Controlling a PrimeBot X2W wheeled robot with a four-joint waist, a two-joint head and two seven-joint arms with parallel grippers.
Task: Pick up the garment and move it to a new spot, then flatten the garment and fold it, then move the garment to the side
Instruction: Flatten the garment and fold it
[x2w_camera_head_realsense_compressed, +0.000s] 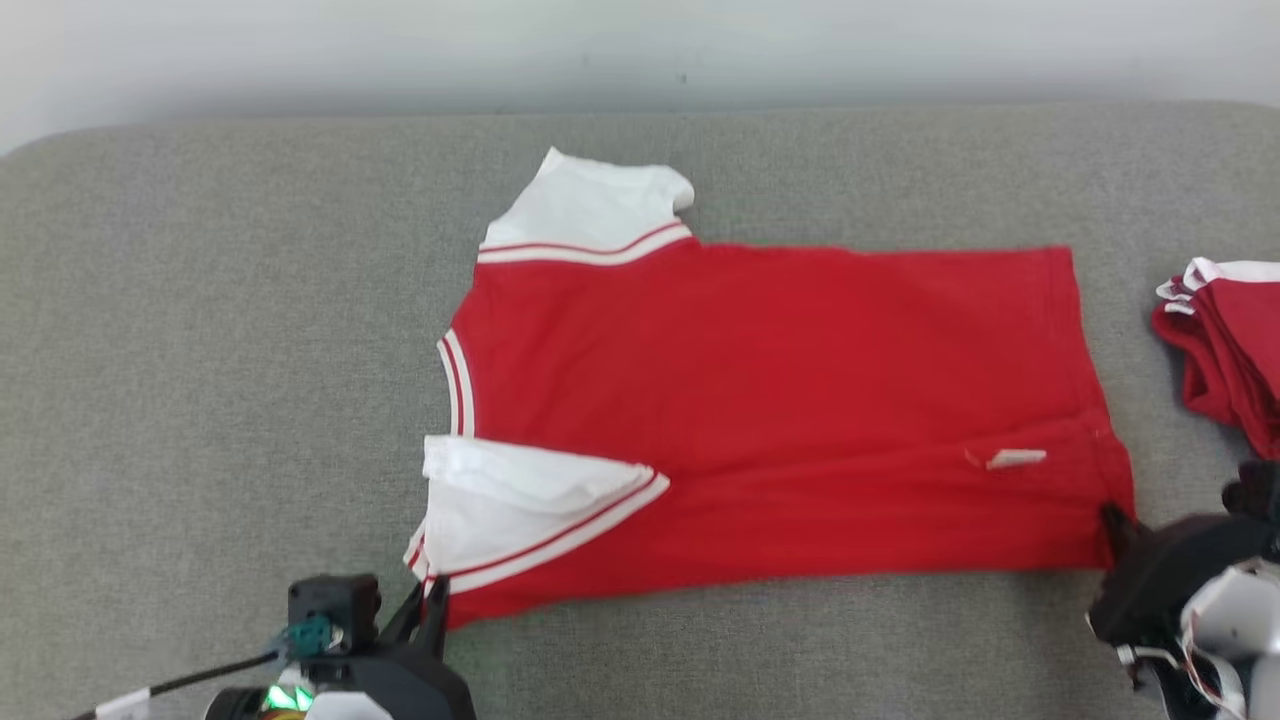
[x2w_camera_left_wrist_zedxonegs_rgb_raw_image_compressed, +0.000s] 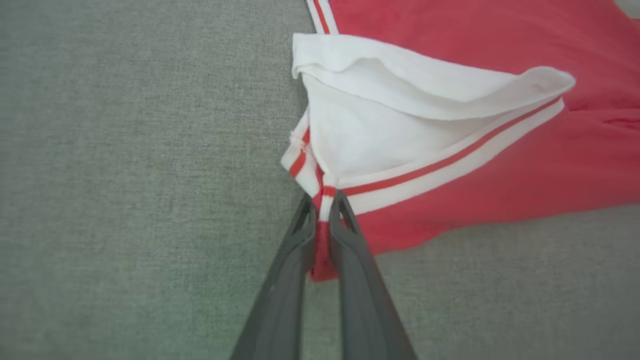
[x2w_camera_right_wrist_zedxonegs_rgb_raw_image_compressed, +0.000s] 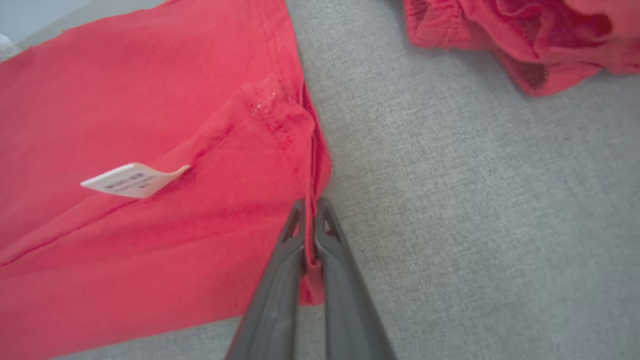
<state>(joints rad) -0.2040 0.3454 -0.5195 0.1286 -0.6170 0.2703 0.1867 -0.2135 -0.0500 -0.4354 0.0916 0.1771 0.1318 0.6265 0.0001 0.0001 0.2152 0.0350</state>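
The garment (x2w_camera_head_realsense_compressed: 780, 410) is a red T-shirt with white, red-striped sleeves, spread flat across the grey surface with its neck to the left and hem to the right. My left gripper (x2w_camera_head_realsense_compressed: 430, 590) is shut on the shirt's near shoulder corner (x2w_camera_left_wrist_zedxonegs_rgb_raw_image_compressed: 322, 200), where white and red trim is pinched between the fingers. At the shirt's near right hem corner (x2w_camera_right_wrist_zedxonegs_rgb_raw_image_compressed: 312, 220), my right gripper (x2w_camera_head_realsense_compressed: 1112, 522) is shut on the red fabric. A small white label (x2w_camera_right_wrist_zedxonegs_rgb_raw_image_compressed: 132, 180) lies on the shirt just left of that corner.
A pile of other red and white clothes (x2w_camera_head_realsense_compressed: 1225, 340) lies at the right edge, close to my right arm. The grey fabric surface (x2w_camera_head_realsense_compressed: 220, 350) stretches wide to the left, and a pale wall runs behind it.
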